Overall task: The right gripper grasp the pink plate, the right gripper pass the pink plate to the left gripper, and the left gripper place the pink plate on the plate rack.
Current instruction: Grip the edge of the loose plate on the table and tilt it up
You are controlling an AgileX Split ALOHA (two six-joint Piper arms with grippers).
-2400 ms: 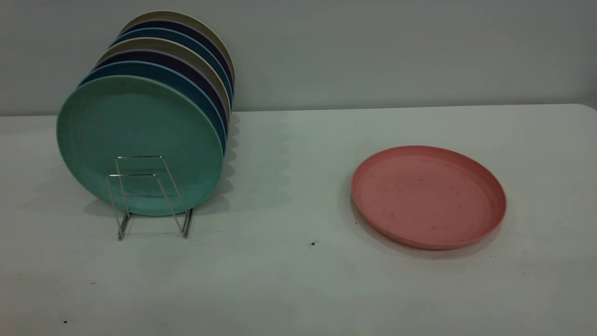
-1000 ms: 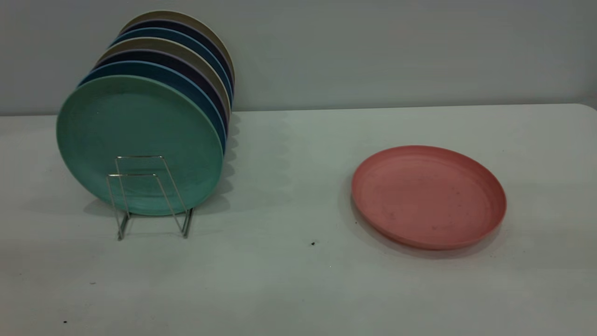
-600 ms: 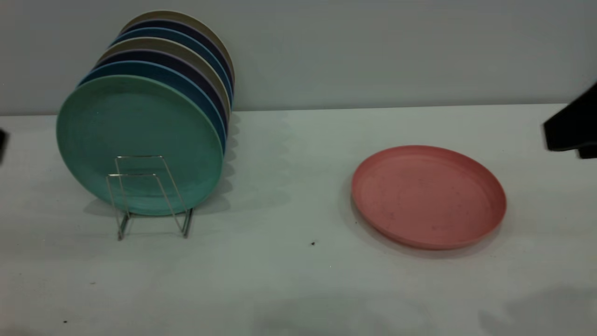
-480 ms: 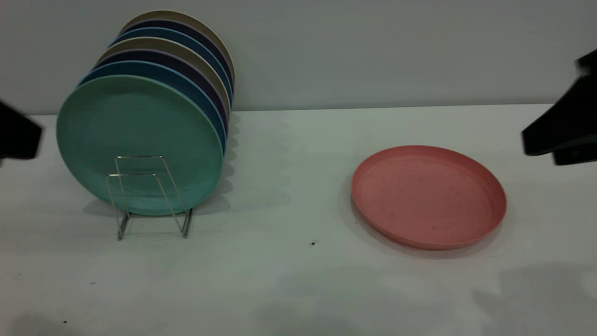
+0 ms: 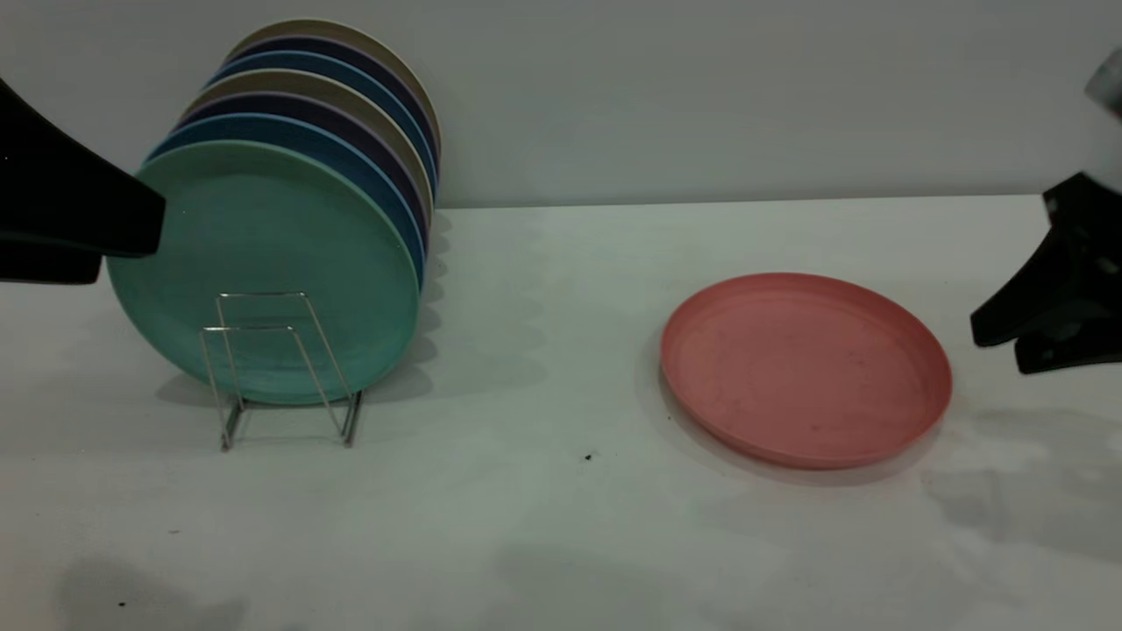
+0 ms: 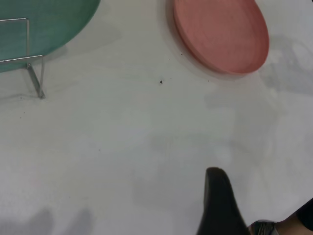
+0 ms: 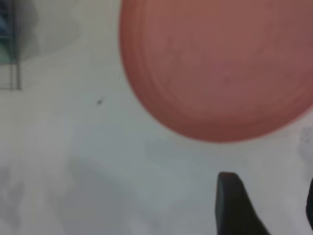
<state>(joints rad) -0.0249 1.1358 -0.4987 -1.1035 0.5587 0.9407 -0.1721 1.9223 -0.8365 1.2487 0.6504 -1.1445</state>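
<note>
Salmon-pink and matte, the pink plate (image 5: 805, 368) lies flat on the white table (image 5: 543, 526), rim up, well apart from the plate rack (image 5: 280, 368); it is taken as the landmark for everything else. It is untouched, so the first step, the grasp, is judged not yet done. A low raised rim is offered all round (the only part thin enough to be pinched while the plate lies flat), which is probably why the right gripper (image 5: 1017, 340) is held just beside the plate's right edge and slightly above it, its tapered fingers slanted down towards that rim; the fingers are seen parted by a narrow gap, with nothing between them. In the right wrist view the plate (image 7: 220, 63) is seen ahead of one dark fingertip (image 7: 234, 200), not touching it.

Far to the plate's left, the rack is already loaded with a row of upright plates, a teal-green plate (image 5: 263, 272) foremost; its two front wire loops stand free, and the pink plate would presumably be stood there on edge. The left gripper (image 5: 105, 232) is held raised beyond the rack, on the side away from the pink plate, overlapping the green plate's edge in the exterior view; its fingers are spread. Its wrist view looks down on the table with the pink plate (image 6: 222, 36) far off; it is judged to be waiting for the handover.
</note>
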